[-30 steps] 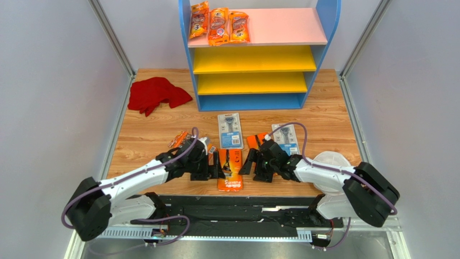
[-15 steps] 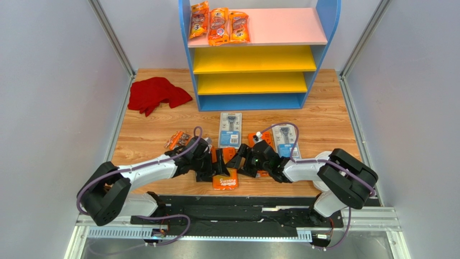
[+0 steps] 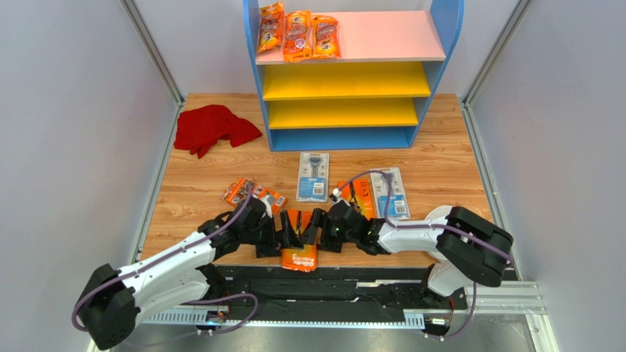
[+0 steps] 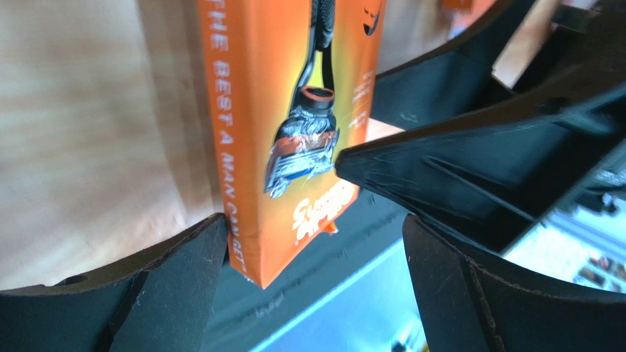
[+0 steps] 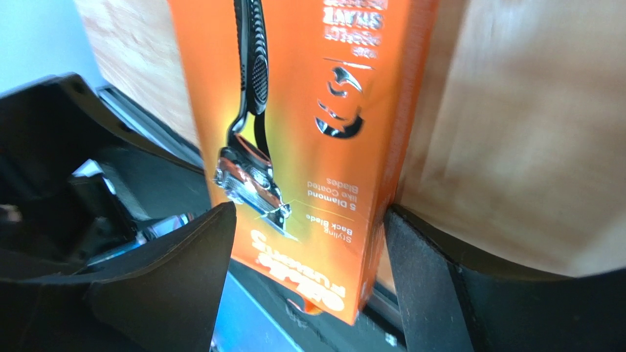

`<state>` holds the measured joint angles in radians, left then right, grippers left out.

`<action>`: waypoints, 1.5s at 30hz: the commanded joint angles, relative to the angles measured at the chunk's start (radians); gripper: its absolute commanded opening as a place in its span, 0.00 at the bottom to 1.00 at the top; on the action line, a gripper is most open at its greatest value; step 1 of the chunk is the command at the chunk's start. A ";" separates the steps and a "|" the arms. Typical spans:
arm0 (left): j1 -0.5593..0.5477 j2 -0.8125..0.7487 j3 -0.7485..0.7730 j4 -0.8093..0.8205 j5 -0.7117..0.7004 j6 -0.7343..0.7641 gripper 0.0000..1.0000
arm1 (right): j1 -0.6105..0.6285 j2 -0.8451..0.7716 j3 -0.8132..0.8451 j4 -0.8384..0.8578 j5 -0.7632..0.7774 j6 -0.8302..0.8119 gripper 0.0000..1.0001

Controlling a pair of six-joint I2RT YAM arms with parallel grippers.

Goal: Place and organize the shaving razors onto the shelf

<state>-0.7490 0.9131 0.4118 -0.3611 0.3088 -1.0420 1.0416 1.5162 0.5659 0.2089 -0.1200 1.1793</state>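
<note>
On the left, the left gripper is sitting low at the near edge of the light wooden table, jaws spread wide and pinching nothing. Its wrist view is showing the flat orange cardboard razor box lying inside that gap, a bottom corner touching one finger while the other finger is standing well off it.

In the middle, the box is what everything turns on. Its long axis is running from the shelf side towards the arm bases, and its near end is hanging past the table edge over the black rail. Both tools are coming at it across the short way, one from each flank.

On the right, the right gripper is straddling the same box. Its jaws are also parted: one finger is touching the box's long edge, the other is up against the opposite long edge. So the box is clamped between them. I'd say the right arm is sitting squarer on the box and is better placed to hold it, though the two tools are crowding each other.

The blue-sided shelf with pink and yellow boards is standing well apart at the far end, roughly along the box's long axis, with three narrow orange bags lying on the top board.
</note>
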 commanded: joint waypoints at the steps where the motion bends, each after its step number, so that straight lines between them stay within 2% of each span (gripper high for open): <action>1: -0.015 -0.063 0.022 0.057 0.075 -0.038 0.97 | 0.116 -0.074 0.020 -0.158 -0.061 0.068 0.78; 5: -0.050 -0.132 -0.008 0.039 0.084 -0.096 0.96 | 0.166 -0.117 -0.018 -0.178 -0.029 0.115 0.78; 10: -0.113 -0.209 -0.013 -0.079 0.055 -0.127 0.95 | 0.210 -0.171 -0.040 -0.244 0.013 0.151 0.79; 16: -0.122 -0.287 -0.042 -0.154 0.035 -0.136 0.95 | 0.242 -0.235 -0.083 -0.275 0.066 0.189 0.80; 23: -0.124 -0.299 -0.085 -0.174 0.003 -0.130 0.95 | 0.271 -0.320 -0.215 -0.217 0.241 0.299 0.80; 30: -0.124 -0.272 -0.108 -0.131 -0.028 -0.124 0.95 | 0.271 -0.370 -0.288 -0.085 0.341 0.299 0.80; 37: -0.124 -0.215 -0.133 -0.062 -0.039 -0.138 0.95 | 0.273 -0.289 -0.301 -0.026 0.349 0.313 0.80; 41: -0.124 -0.194 -0.148 -0.010 -0.033 -0.148 0.96 | 0.273 -0.234 -0.349 0.198 0.347 0.309 0.79; 45: -0.124 -0.180 -0.153 0.005 -0.025 -0.148 0.95 | 0.273 -0.157 -0.331 0.311 0.313 0.264 0.77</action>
<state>-0.8700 0.7258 0.2668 -0.4206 0.2787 -1.1759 1.3128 1.2942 0.2375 0.3443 0.1780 1.4757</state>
